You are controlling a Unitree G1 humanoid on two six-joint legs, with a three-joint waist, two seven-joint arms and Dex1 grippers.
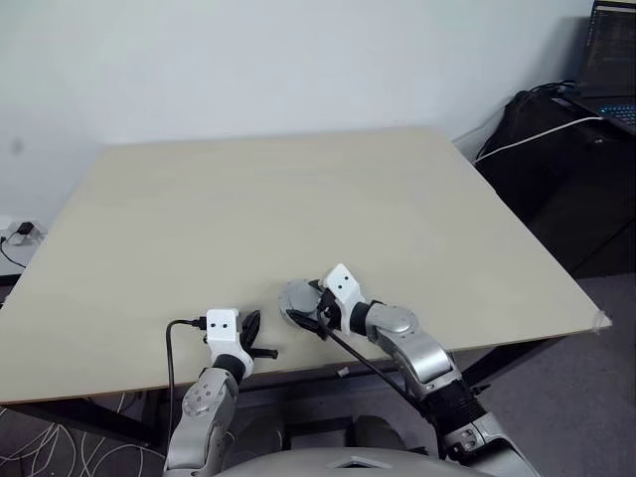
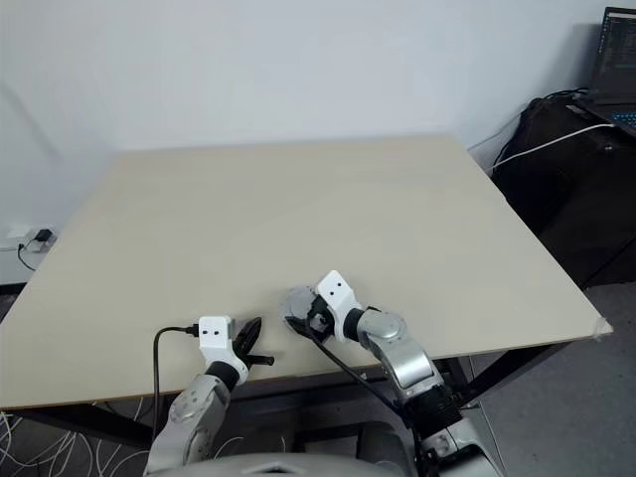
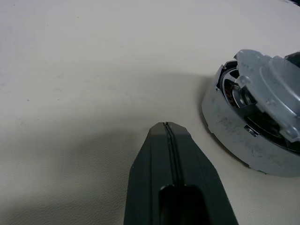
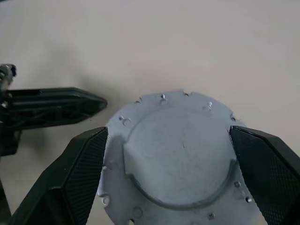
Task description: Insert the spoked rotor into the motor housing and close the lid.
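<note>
The motor housing (image 3: 229, 136) stands near the table's front edge, a round silver wall with copper windings showing inside. The lid (image 4: 180, 159), a silver-grey disc, lies tilted on top of it, one side raised. My right gripper (image 4: 168, 133) is open, its two fingers spread on either side of the lid, close to its rim. In the left eye view it sits just right of the lid (image 1: 295, 298). My left gripper (image 3: 166, 126) is shut and empty, resting on the table a little to the left of the housing. The spoked rotor is hidden.
The pale table (image 1: 298, 199) stretches far ahead and to both sides. A black cable (image 1: 363, 360) runs from my right wrist past the front edge. A dark cabinet (image 1: 566, 169) with a laptop stands off the table's right side.
</note>
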